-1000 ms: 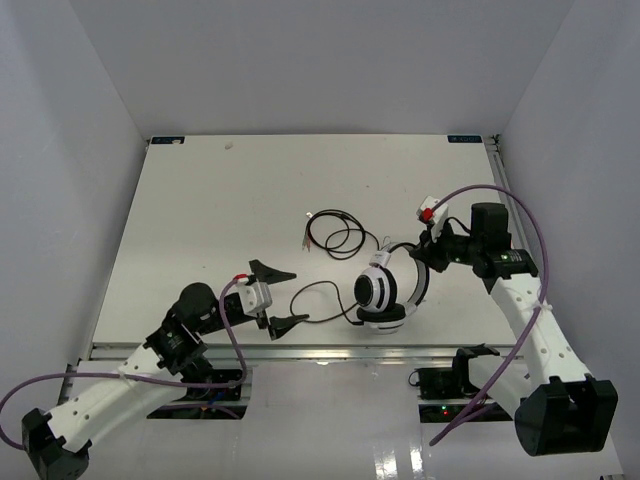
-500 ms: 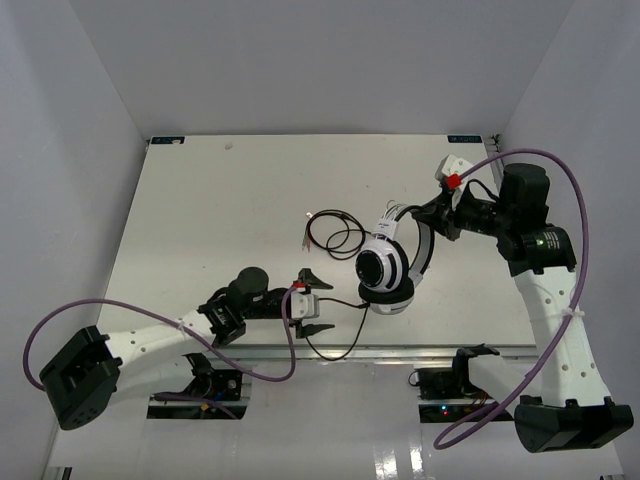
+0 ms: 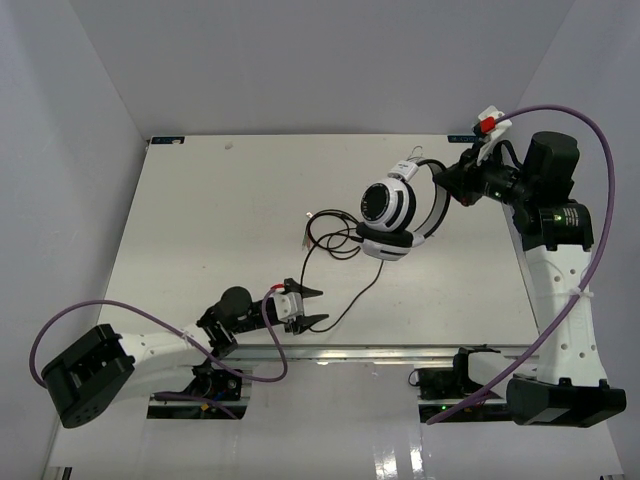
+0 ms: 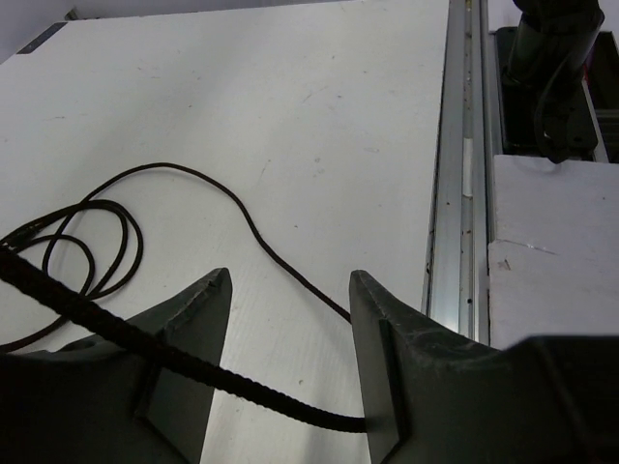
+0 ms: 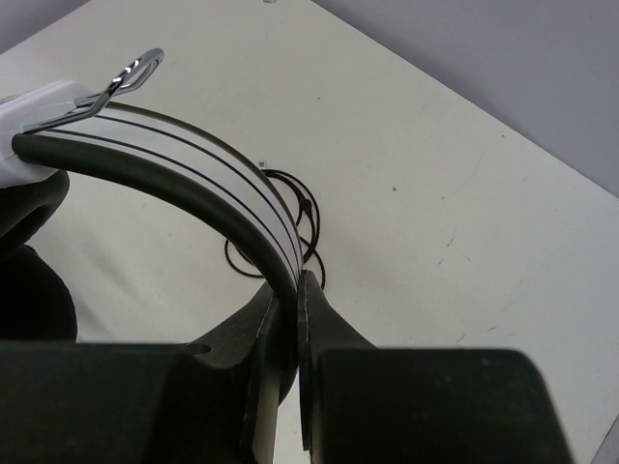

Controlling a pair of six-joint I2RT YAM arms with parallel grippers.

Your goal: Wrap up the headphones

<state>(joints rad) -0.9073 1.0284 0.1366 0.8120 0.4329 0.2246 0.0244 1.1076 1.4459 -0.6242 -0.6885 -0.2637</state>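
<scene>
Right hand is pinching the headband, its wrist view cropping the earcups; left hand is standing spread astride the cable.

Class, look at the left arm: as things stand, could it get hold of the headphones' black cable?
Probably yes. The left gripper has its jaws open, and the cable runs across the gap between them, with nothing else in that gap. Closing the jaws should catch it.
</scene>
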